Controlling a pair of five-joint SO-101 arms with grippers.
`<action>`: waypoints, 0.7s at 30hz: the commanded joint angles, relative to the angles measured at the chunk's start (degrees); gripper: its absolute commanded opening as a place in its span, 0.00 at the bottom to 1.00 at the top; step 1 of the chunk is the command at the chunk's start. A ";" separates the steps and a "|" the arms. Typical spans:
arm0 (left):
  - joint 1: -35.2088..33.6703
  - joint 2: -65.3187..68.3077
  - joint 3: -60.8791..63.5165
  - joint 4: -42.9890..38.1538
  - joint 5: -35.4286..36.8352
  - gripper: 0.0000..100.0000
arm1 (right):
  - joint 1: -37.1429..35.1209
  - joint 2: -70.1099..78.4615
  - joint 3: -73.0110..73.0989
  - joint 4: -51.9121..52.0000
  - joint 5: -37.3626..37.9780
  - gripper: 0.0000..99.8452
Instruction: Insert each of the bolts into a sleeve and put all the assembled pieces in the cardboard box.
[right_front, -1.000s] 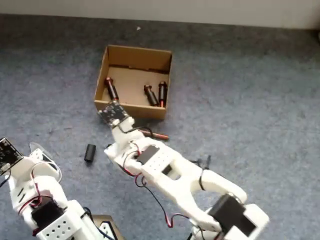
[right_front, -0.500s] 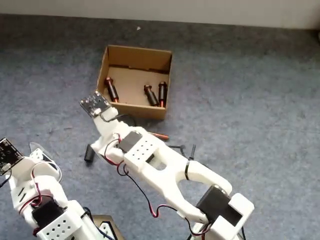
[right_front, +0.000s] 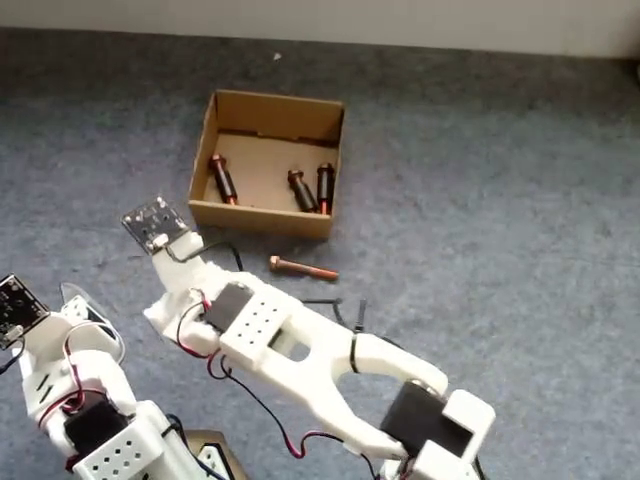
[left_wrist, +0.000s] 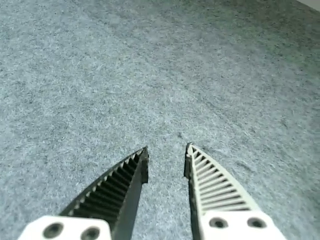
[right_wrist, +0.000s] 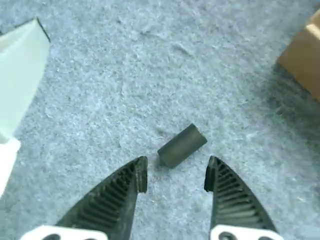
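On the grey worktop (right_front: 500, 200), seen from the high view, my right arm (right_front: 300, 345) is the largest body. It stretches from the near edge diagonally toward the left, and its wrist ends near the front left corner of the cardboard box (right_front: 262, 218). My left arm (right_front: 80, 400) stands at the near left corner of the worktop, well apart from the box.

The cardboard box sits open-topped at the far centre. It holds three assembled pieces: one (right_front: 222, 178) by its left wall, and two, (right_front: 301, 189) and (right_front: 325, 186), close together toward its right side.

One bolt (right_front: 302, 267) lies on its side on the worktop just in front of the box, beside my right arm and touching neither.

In the right wrist view, the right fingers (right_wrist: 176, 161) are moderately spread and hold nothing. The dark sleeve (right_wrist: 182, 145) lies on its side on the worktop just beyond the fingertips. It is in line with the gap, angled across it and apart from both fingers. A corner of the box shows at the edge of this view.

In the left wrist view, the left fingers (left_wrist: 167, 148) are narrowly parted and hold nothing, poised over bare worktop.
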 joint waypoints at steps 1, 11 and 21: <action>0.57 -0.13 -0.66 -1.05 0.26 0.15 | -1.45 4.62 -5.32 -0.04 -5.27 0.18; 0.75 -0.13 0.40 -3.16 0.26 0.15 | 1.63 20.18 -17.54 0.31 -14.42 0.18; 0.75 -0.13 0.40 -3.16 0.26 0.15 | 4.53 23.16 -20.26 9.71 -14.33 0.08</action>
